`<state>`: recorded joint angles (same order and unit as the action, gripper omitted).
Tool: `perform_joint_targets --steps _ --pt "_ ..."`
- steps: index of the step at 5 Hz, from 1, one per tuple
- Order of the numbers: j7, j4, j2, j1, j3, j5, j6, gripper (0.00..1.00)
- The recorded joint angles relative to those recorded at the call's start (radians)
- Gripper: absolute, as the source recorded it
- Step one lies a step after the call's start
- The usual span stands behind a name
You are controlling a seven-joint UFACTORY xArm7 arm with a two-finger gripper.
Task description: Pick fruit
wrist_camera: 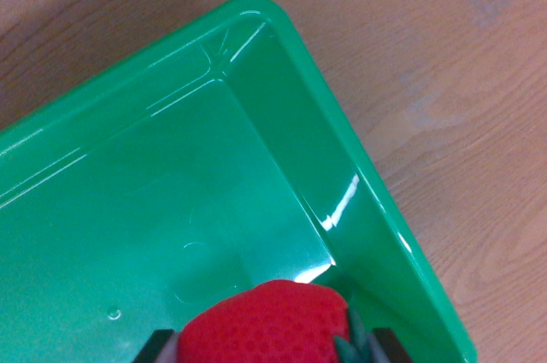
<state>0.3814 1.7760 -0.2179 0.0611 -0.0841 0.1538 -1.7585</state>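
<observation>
A red strawberry-like fruit [261, 324] with a dimpled skin and green leaves sits at the bottom edge of the wrist view. My gripper [269, 348] is shut on it; dark fingertips [156, 346] show on either side of the fruit. The fruit is over the inside of a glossy green plastic bin [282, 115], close to its right wall and near a corner. Whether the fruit touches the bin floor cannot be told.
The green bin fills the left and middle of the view, and its floor shows nothing else in it. A wooden tabletop [444, 64] runs along the top and right beyond the bin's rim.
</observation>
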Motion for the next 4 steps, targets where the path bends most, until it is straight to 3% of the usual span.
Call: perform_joint_targets --steps 4 --pt "-0.002 0.011 0.004 -0.0003 0.000 -0.0003 -0.015 1.00"
